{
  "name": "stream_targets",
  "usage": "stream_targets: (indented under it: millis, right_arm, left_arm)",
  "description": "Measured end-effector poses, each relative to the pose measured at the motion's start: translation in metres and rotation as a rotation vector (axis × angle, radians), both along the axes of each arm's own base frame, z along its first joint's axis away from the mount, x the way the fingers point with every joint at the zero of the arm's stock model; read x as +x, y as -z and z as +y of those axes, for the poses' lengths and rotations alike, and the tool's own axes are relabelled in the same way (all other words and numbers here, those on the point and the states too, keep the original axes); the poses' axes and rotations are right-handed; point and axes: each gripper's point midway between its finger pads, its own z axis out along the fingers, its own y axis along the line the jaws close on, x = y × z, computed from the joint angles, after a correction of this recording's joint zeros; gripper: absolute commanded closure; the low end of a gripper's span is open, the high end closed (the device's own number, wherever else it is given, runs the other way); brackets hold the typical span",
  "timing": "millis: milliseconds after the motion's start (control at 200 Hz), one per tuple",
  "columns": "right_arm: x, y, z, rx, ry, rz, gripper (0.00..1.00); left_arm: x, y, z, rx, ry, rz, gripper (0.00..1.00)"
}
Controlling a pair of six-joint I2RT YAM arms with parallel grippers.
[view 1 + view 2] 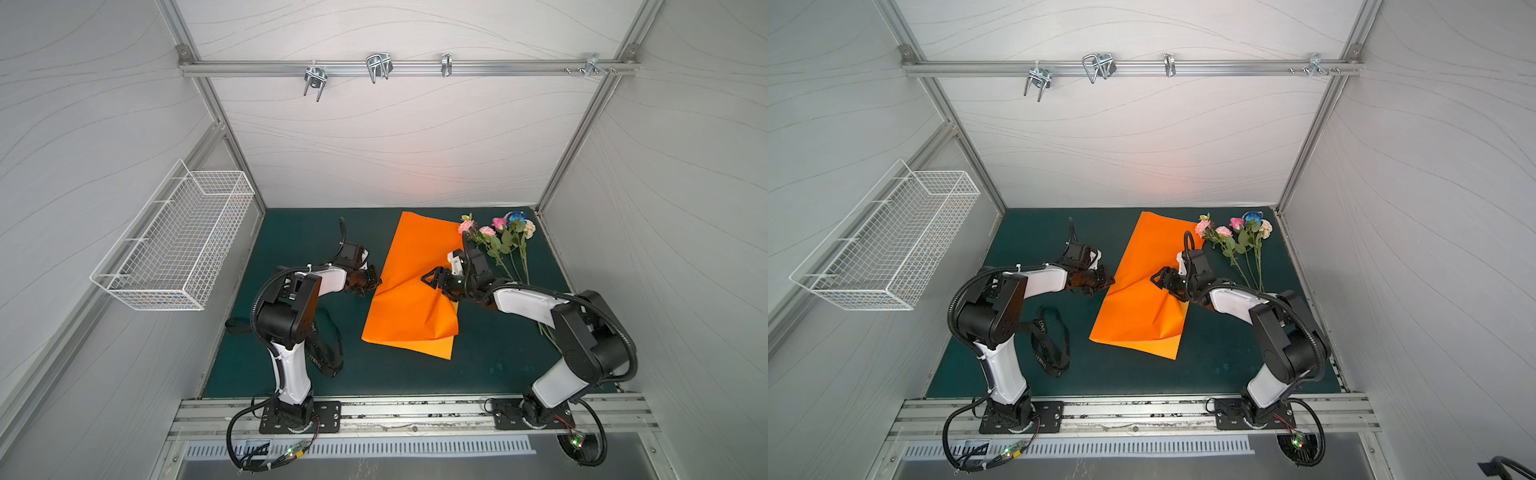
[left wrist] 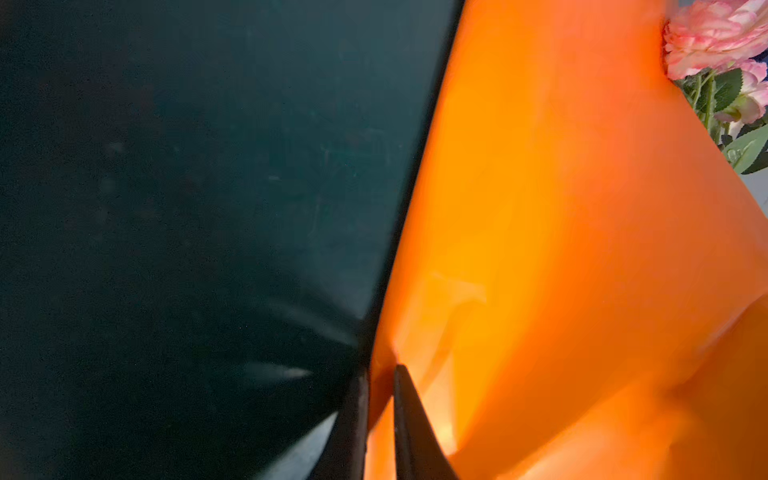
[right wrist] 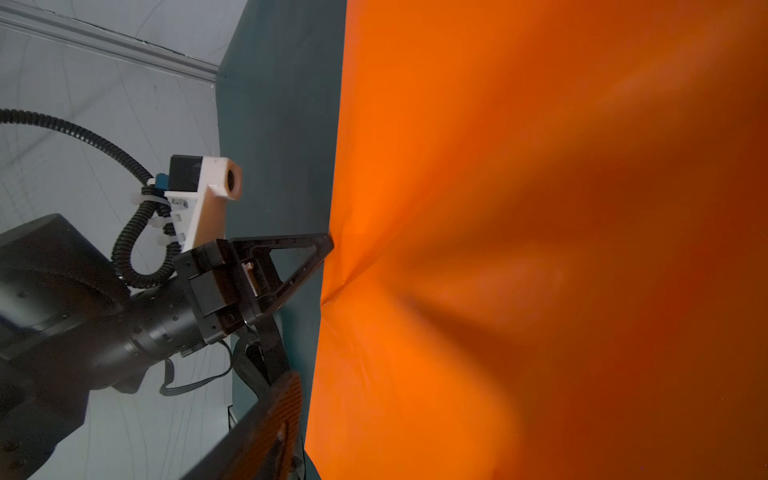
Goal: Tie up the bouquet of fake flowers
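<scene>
Watching: left gripper (image 1: pixel 375 284) pinches the orange paper (image 1: pixel 411 257) by its edge | right gripper (image 1: pixel 430 279) spread, empty, over the sheet | bouquet of fake flowers (image 1: pixel 504 243) lies on green mat (image 1: pixel 291 232) beside the paper's far right corner | light, springy, blooms crushable; grip thin stems mid-length

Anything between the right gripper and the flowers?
No separate object. The right gripper, open over the orange paper, points away from the bouquet on the mat; only its own arm crosses above its stems.
</scene>
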Motion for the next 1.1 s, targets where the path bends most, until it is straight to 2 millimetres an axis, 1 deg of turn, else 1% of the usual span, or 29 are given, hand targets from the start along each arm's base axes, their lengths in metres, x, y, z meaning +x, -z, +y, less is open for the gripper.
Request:
stream_targets:
  millis: [40, 110, 165, 185, 220, 280, 345, 390, 460, 515, 550, 595, 635, 640, 645, 700, 740, 765, 775, 795, 815, 830, 845, 865, 875, 945, 985, 1020, 1100]
  right_arm:
    - [0.0, -0.003, -0.002, -0.009, 0.003, -0.009, 0.28]
    - [-0.001, -0.006, -0.005, -0.021, 0.008, -0.017, 0.35]
    - [-0.002, -0.006, -0.007, -0.031, 0.009, -0.018, 0.47]
    - [-0.002, -0.005, -0.007, -0.033, 0.009, -0.017, 0.5]
    - [-0.003, -0.004, -0.008, -0.04, 0.006, -0.016, 0.59]
    - [-0.004, -0.002, -0.008, -0.048, 0.002, -0.008, 0.68]
    - [-0.004, 0.0, -0.008, -0.051, 0.005, 0.003, 0.79]
    - [-0.003, 0.001, -0.008, -0.054, 0.004, 0.011, 0.81]
    - [-0.003, 0.002, -0.007, -0.059, 0.004, 0.019, 0.81]
    - [-0.003, 0.002, -0.007, -0.06, 0.004, 0.025, 0.81]
    - [-0.003, 0.001, -0.007, -0.062, 0.004, 0.029, 0.81]
    - [-0.002, 0.0, -0.007, -0.063, 0.004, 0.031, 0.81]
    - [-0.002, -0.001, -0.006, -0.063, 0.004, 0.032, 0.81]
    - [-0.002, -0.002, -0.006, -0.064, 0.004, 0.033, 0.81]
    - [-0.002, -0.002, -0.006, -0.064, 0.004, 0.033, 0.81]
    - [-0.001, -0.004, -0.006, -0.065, 0.005, 0.034, 0.81]
    - [0.0, -0.005, -0.006, -0.066, 0.006, 0.035, 0.81]
    - [0.0, -0.006, -0.006, -0.066, 0.006, 0.037, 0.81]
    - [0.0, -0.005, -0.006, -0.067, 0.006, 0.038, 0.81]
    - [0.0, -0.006, -0.006, -0.067, 0.006, 0.039, 0.81]
    - [0.0, -0.006, -0.006, -0.067, 0.008, 0.041, 0.81]
    - [-0.001, -0.006, -0.006, -0.067, 0.008, 0.043, 0.81]
    - [-0.001, -0.006, -0.006, -0.066, 0.008, 0.045, 0.81]
    - [-0.001, -0.006, -0.006, -0.066, 0.009, 0.047, 0.82]
    - [-0.001, -0.006, -0.006, -0.067, 0.009, 0.047, 0.82]
    - [-0.001, -0.007, -0.006, -0.067, 0.009, 0.053, 0.83]
    - [-0.001, -0.008, -0.005, -0.065, 0.009, 0.054, 0.83]
    - [0.0, -0.009, -0.005, -0.062, 0.01, 0.056, 0.83]
    - [-0.001, -0.009, -0.005, -0.06, 0.011, 0.059, 0.83]
  left_arm:
    - [0.0, 0.0, 0.0, 0.001, 0.0, 0.0, 0.83]
    - [0.0, 0.0, 0.0, 0.002, 0.0, 0.0, 0.81]
    - [0.0, -0.001, 0.0, 0.001, 0.001, -0.001, 0.78]
    - [0.0, -0.001, -0.001, 0.0, 0.001, -0.001, 0.76]
    - [0.0, -0.002, -0.001, 0.0, 0.002, -0.001, 0.74]
    - [-0.002, -0.004, -0.002, 0.003, 0.006, 0.001, 0.66]
    - [-0.005, -0.008, -0.001, 0.012, 0.011, 0.001, 0.54]
    - [-0.008, -0.011, 0.002, 0.023, 0.003, 0.006, 0.48]
    - [-0.011, -0.023, 0.006, 0.043, 0.011, -0.011, 0.39]
    - [-0.013, -0.041, 0.009, 0.057, 0.023, -0.055, 0.34]
    - [-0.014, -0.054, 0.009, 0.065, 0.035, -0.096, 0.27]
    - [-0.018, -0.075, 0.01, 0.083, 0.058, -0.171, 0.22]
    - [-0.027, -0.094, 0.005, 0.105, 0.099, -0.246, 0.16]
    - [-0.03, -0.099, 0.003, 0.114, 0.117, -0.268, 0.16]
    - [-0.03, -0.099, 0.003, 0.114, 0.117, -0.268, 0.15]
    - [-0.048, -0.123, -0.011, 0.143, 0.189, -0.385, 0.13]
    - [-0.067, -0.139, -0.028, 0.16, 0.274, -0.487, 0.12]
    - [-0.079, -0.146, -0.037, 0.168, 0.319, -0.541, 0.11]
    - [-0.087, -0.149, -0.043, 0.166, 0.347, -0.571, 0.11]
    - [-0.097, -0.151, -0.05, 0.168, 0.383, -0.607, 0.1]
    - [-0.111, -0.154, -0.057, 0.173, 0.434, -0.657, 0.08]
    - [-0.119, -0.155, -0.063, 0.169, 0.462, -0.679, 0.05]
    - [-0.132, -0.154, -0.07, 0.169, 0.512, -0.716, 0.04]
    - [-0.142, -0.153, -0.074, 0.169, 0.543, -0.741, 0.03]
    - [-0.152, -0.152, -0.079, 0.166, 0.577, -0.765, 0.02]
    - [-0.191, -0.138, -0.089, 0.18, 0.718, -0.851, 0.01]
    - [-0.206, -0.13, -0.091, 0.202, 0.78, -0.889, 0.01]
    - [-0.214, -0.123, -0.091, 0.223, 0.819, -0.906, 0.01]
    - [-0.221, -0.115, -0.093, 0.296, 0.88, -0.952, 0.01]
